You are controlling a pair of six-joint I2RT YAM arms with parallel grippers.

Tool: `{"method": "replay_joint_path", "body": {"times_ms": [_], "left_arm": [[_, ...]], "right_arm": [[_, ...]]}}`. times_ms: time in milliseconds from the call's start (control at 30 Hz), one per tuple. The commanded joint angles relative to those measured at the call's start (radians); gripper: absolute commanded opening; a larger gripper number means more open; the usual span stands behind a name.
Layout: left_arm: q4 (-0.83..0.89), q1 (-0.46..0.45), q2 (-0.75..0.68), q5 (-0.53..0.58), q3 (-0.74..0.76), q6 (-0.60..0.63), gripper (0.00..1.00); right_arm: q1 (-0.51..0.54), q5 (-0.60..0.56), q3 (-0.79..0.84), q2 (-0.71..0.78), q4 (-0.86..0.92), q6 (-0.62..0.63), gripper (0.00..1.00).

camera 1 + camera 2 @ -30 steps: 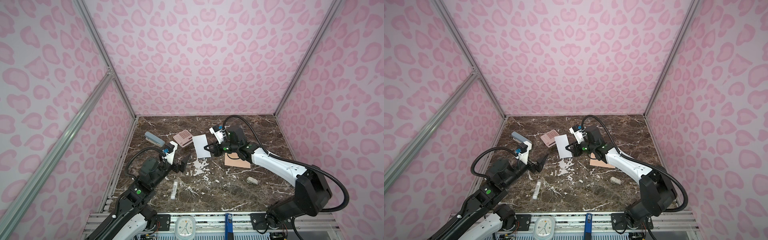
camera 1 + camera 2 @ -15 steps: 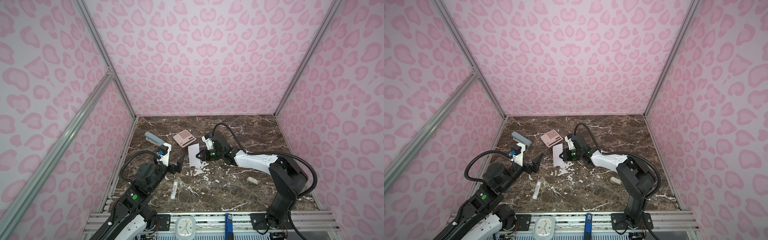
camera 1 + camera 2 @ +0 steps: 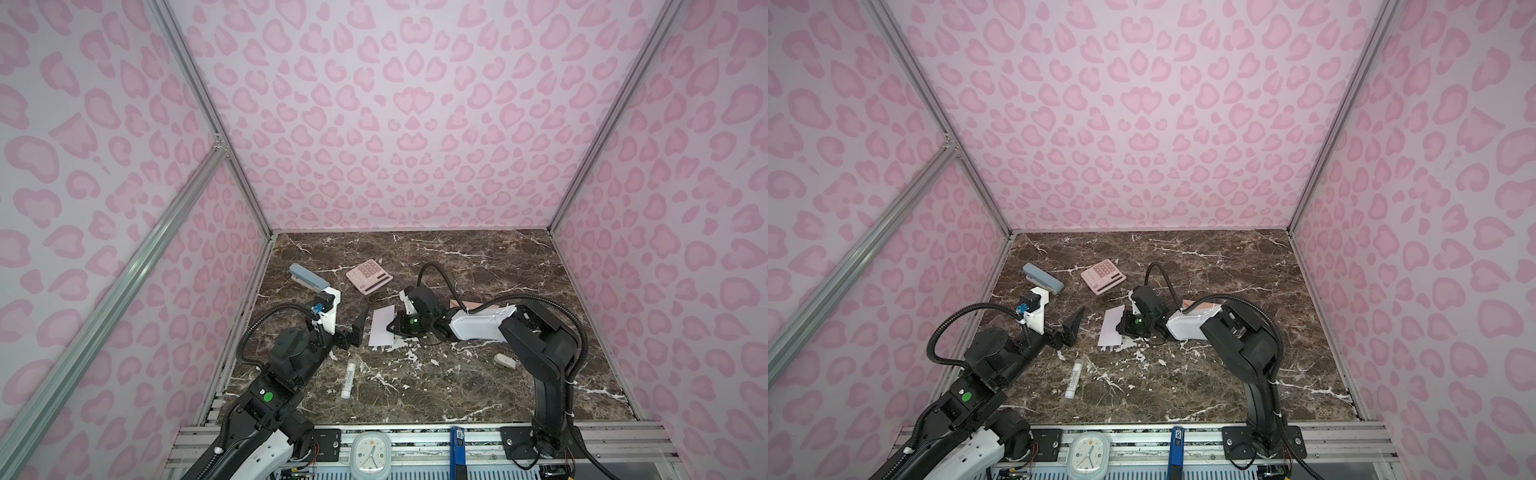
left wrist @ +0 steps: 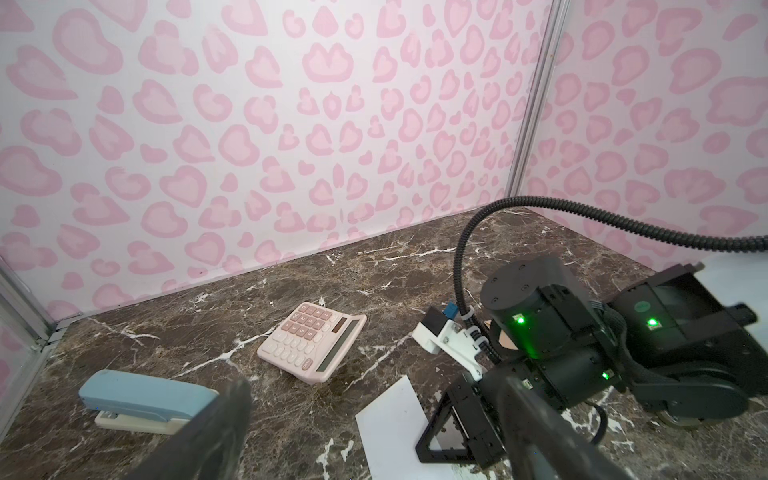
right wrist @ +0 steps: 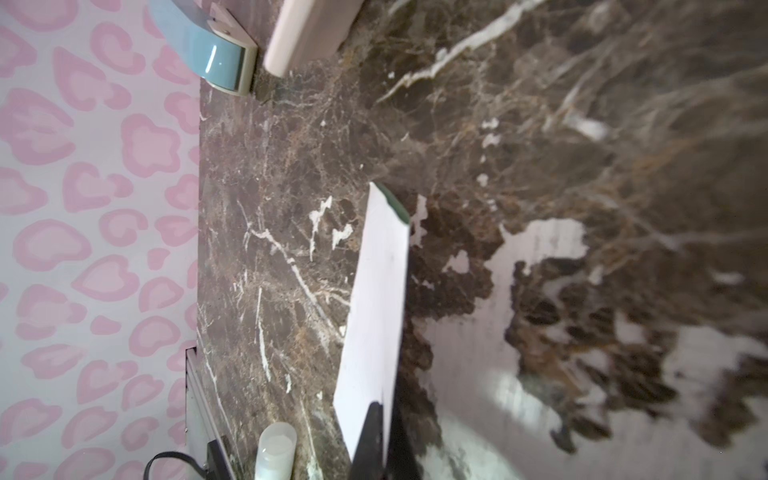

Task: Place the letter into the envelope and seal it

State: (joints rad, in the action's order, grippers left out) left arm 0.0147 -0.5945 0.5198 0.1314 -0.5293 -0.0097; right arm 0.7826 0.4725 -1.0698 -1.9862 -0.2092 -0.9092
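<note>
The right gripper (image 3: 394, 326) is clenched on the letter (image 3: 381, 331), its claw pinching the sheet's right-hand edge. The letter sits near the middle of the table (image 3: 457, 395), a little toward the left edge. In the right wrist view it runs away from the dark fingers (image 5: 374, 436) as a narrow white strip with a sliver of green border at its far corner. Whether its far side rests on the marble cannot be told.

The envelope (image 3: 468, 306) lies flat to the right of the letter, toward the table's far edge. Most of it is hidden behind the right arm's white link, so only a peach strip shows in both top views. Letter and envelope are apart.

The left gripper (image 3: 356, 329) hangs just left of the letter with its claw spread wide and nothing in it. Its two dark fingers (image 4: 224, 415) frame the left wrist view.

A pink calculator (image 3: 369, 276) lies beyond the letter toward the far edge. A blue stapler (image 3: 308, 277) lies near the left edge, toward the far-left corner. A white glue stick (image 3: 348, 378) lies nearer the front edge, left of the middle. A small pale block (image 3: 505, 362) lies right of the middle.
</note>
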Motion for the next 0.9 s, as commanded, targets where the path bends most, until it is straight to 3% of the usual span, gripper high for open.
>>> {"method": "replay_joint_path", "body": {"times_ms": [0, 500, 867], "left_arm": [[-0.007, 0.001, 0.001, 0.008, 0.006, -0.007, 0.95], [-0.018, 0.001, 0.021, 0.002, 0.011, -0.010, 0.95], [-0.025, 0.001, 0.028, 0.001, 0.012, -0.010, 0.95]], "right_arm": [[0.002, -0.018, -0.016, -0.030, 0.031, 0.003, 0.05], [0.015, -0.112, -0.062, -0.033, 0.173, 0.068, 0.40], [0.016, -0.192, -0.074, 0.012, 0.285, 0.124, 0.54]]}}
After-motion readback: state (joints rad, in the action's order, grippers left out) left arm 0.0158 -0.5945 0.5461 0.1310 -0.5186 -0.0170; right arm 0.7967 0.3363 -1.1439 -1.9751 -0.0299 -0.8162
